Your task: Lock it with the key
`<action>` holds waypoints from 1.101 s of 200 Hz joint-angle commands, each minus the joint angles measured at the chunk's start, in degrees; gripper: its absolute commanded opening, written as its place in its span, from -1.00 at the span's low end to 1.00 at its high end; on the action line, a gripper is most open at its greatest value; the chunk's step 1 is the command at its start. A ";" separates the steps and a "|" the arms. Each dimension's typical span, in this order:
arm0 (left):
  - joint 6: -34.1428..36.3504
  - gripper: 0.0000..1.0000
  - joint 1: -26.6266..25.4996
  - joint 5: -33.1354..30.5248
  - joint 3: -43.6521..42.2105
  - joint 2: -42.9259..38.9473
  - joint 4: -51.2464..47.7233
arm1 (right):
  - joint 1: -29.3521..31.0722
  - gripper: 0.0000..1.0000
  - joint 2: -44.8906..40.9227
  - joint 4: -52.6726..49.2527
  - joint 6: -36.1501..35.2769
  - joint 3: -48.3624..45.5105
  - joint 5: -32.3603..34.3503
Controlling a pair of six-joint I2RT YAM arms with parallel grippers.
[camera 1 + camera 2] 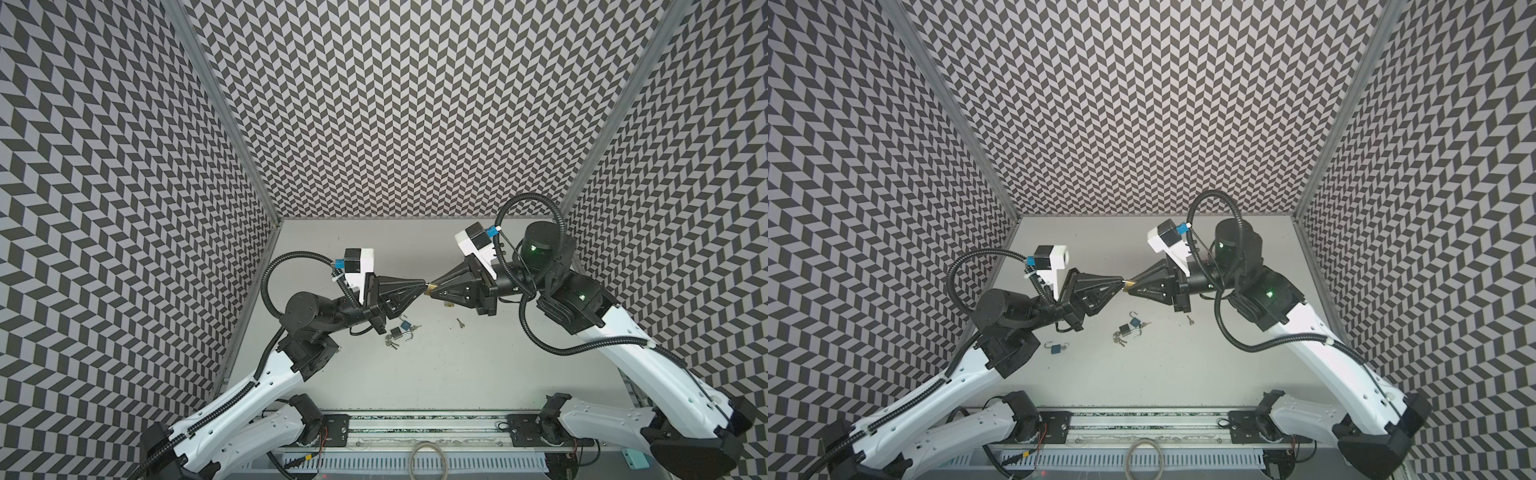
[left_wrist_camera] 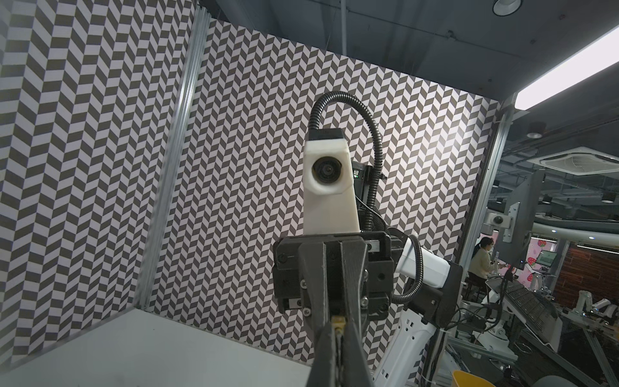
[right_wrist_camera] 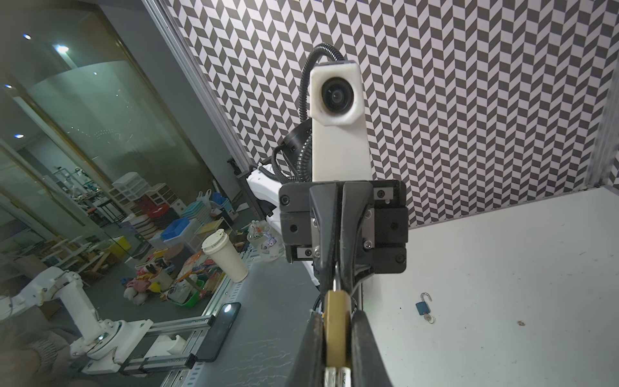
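Evidently the key-in-lock step is judged to be in hand. The right claw [image 1: 434, 291] is clamped on the body of a brass padlock [image 3: 336, 330]. The left claw [image 1: 422, 285], set tip to tip with it in mid-air, is closed on a thin silver sliver taken to be the key [image 3: 336, 284], which is seen touching the end of the padlock that faces the left claw. Whether the blade is fully seated in the keyway cannot be told, and the state of the shackle cannot be made out. A turn of the left wrist about the key's axis is called for next, with the padlock held steady against it by the right claw. Farther off, on the surface [image 1: 457, 374] below both claws, a blue padlock [image 1: 405, 325] and a grey padlock [image 1: 396, 333] with keys are seen lying under the left claw. A loose key [image 1: 459, 322] is seen under the right claw, well apart from either claw.
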 commanded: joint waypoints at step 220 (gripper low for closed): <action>-3.59 -1.00 7.19 8.68 -1.03 -3.21 -6.26 | 0.00 -0.15 -4.54 6.29 -0.91 -10.23 4.63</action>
